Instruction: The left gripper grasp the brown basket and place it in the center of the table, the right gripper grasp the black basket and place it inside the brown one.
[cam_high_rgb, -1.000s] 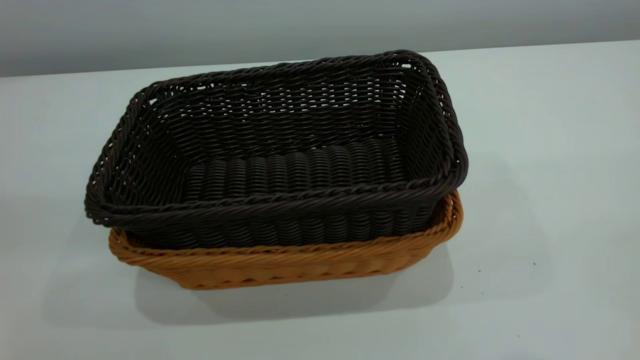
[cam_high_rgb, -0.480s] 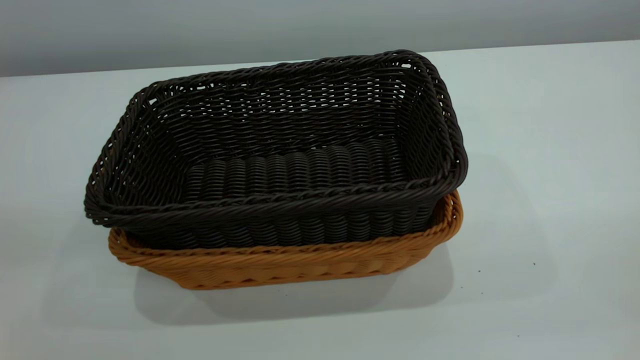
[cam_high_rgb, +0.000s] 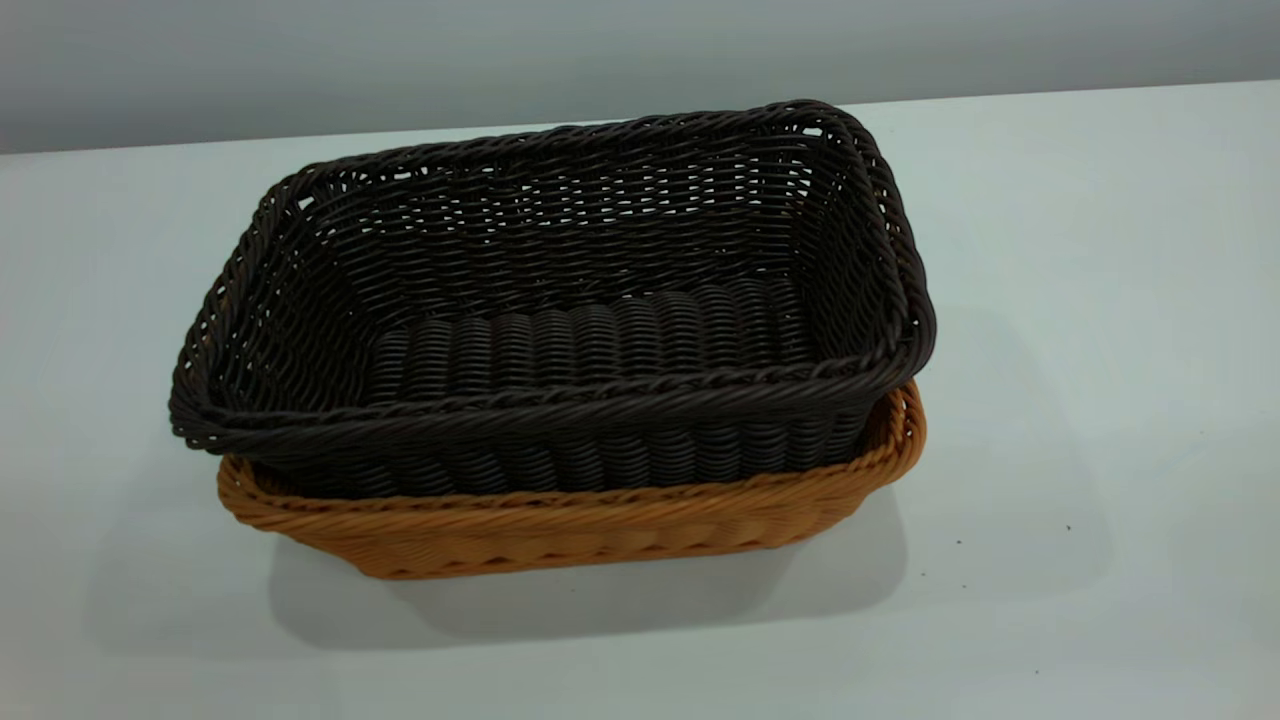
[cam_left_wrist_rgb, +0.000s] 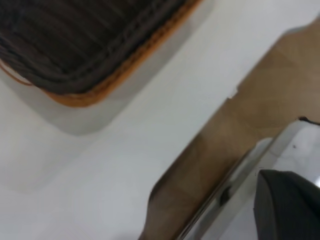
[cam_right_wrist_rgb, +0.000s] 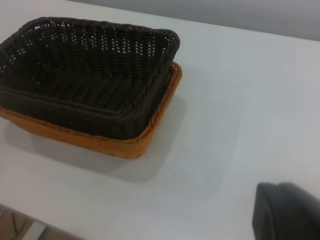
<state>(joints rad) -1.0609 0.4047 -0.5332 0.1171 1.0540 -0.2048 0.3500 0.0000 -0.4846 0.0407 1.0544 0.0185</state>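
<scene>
Two baskets sat nested mid-table (cam_high_rgb: 1100, 300): black basket (cam_high_rgb: 560, 300) inside brown basket (cam_high_rgb: 560, 535), its rim standing higher, bare tabletop on all sides. Neither gripper was holding anything, but too little of their fingers showed, so whether they were open or shut couldn't be told.

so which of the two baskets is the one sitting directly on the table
The brown basket, the orange-tan one underneath. It rests on the table, while the black basket is nested inside it, its rim standing higher.
</scene>
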